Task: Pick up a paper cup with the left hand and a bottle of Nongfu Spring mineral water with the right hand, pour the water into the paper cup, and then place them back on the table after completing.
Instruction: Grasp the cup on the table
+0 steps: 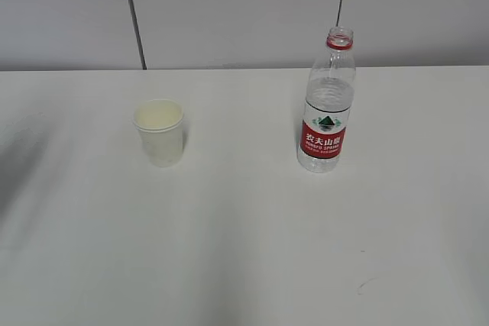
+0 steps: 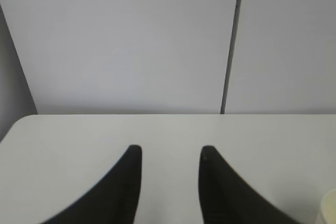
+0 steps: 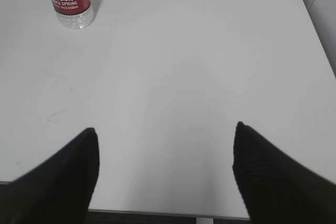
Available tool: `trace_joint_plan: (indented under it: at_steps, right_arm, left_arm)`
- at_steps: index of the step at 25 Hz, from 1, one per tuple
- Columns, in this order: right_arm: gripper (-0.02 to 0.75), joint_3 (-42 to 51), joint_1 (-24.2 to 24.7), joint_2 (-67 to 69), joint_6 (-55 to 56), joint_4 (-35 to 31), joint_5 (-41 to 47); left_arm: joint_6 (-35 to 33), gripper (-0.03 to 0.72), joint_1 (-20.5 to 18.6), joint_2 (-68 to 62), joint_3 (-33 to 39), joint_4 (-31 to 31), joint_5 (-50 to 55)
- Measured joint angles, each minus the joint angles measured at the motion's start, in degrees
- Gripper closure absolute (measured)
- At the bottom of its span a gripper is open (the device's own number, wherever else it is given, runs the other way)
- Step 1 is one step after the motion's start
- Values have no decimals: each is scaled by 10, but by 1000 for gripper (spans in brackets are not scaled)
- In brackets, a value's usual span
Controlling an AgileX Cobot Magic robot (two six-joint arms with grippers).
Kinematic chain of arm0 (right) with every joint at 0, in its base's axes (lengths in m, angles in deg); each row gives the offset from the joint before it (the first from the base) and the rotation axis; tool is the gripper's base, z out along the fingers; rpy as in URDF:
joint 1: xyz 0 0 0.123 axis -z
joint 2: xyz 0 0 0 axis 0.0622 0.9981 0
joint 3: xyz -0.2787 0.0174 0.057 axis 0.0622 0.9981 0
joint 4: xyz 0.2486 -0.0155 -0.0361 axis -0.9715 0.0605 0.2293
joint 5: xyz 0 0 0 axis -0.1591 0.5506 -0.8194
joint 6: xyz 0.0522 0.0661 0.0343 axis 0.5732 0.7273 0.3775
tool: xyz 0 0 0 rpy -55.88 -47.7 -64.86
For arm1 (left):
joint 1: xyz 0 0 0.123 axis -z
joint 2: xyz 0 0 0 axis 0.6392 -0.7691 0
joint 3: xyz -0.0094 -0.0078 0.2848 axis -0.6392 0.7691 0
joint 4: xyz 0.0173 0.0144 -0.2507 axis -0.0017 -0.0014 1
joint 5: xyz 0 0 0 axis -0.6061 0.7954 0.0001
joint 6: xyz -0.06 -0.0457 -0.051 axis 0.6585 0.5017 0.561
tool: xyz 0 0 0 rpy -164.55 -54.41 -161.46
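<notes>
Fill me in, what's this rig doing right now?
Nothing is being handled yet. A paper cup and an uncapped Nongfu Spring bottle stand upright and apart on the white table, cup to the left, bottle to the right. Both grippers are open and empty: the left gripper has the cup's edge just at its lower right, the right gripper sits well back from the bottle. No pouring has started.

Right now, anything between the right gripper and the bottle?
Nothing visible. In the right wrist view the right gripper is open over bare table, with the bottle upright at far left. The cup stands well aside.
</notes>
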Motion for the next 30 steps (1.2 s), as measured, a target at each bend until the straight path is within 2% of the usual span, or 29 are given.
trace_joint_plan:
  at_steps: [6, 11, 19, 26, 30]
  right_arm:
    - [151, 0, 0, 0, 0, 0, 0]
    - [151, 0, 0, 0, 0, 8, 0]
    - [151, -9, 0, 5, 1, 22, -23]
    - [151, -16, 0, 140, 34, 22, -198]
    - [151, -16, 0, 238, 37, 21, -338]
  left_arm:
    - [66, 450, 0, -140, 1, -34, -140]
    - [92, 450, 0, -229, 23, -110, -270]
    - [99, 450, 0, -270, 32, -238, -319]
    - [157, 450, 0, -275, 32, -248, -316]
    - [163, 450, 0, -303, 32, -272, -316]
